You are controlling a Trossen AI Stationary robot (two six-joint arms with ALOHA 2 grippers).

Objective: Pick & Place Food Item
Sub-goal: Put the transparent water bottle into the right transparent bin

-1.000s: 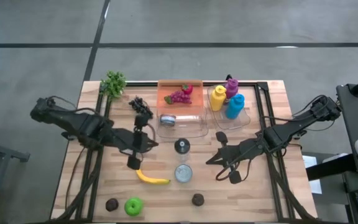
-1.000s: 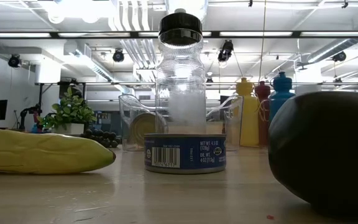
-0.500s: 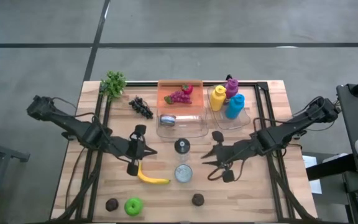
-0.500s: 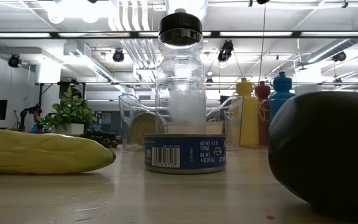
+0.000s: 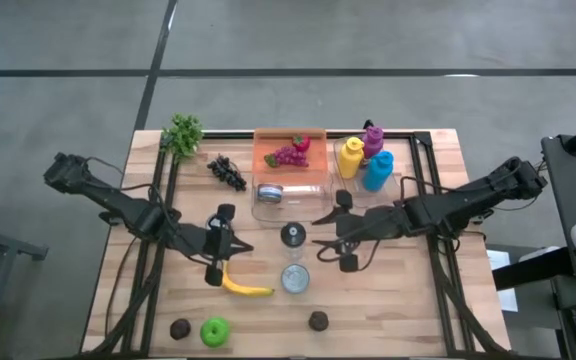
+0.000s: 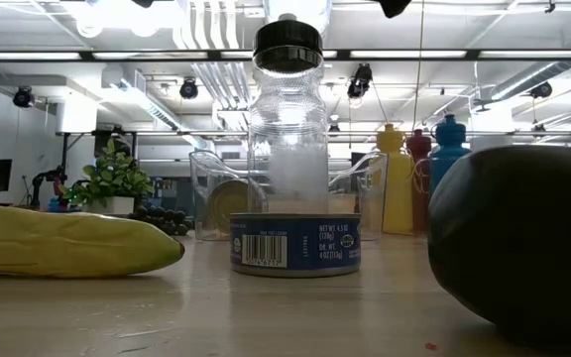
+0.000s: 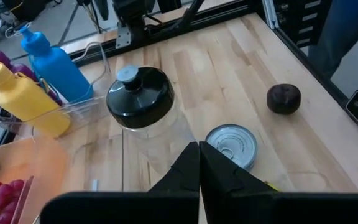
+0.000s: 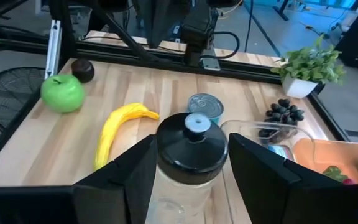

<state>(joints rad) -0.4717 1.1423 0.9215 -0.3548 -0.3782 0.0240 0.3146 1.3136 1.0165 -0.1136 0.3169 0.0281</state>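
Right gripper [image 5: 330,238] has swung in from the table's right side, jaws now part open and pointed at the clear bottle [image 5: 293,236], not touching. Left gripper [image 5: 220,245], fingers pressed together, empty, is held high, well clear of the banana [image 5: 242,286]; food looks untouched.

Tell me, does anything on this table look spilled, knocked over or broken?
Nothing looks spilled or broken. One oddity: a tin can lies on its side in the clear bin, while the other can sits flat on the table. The clear bottle stands upright, just ahead of the right gripper's open jaws.
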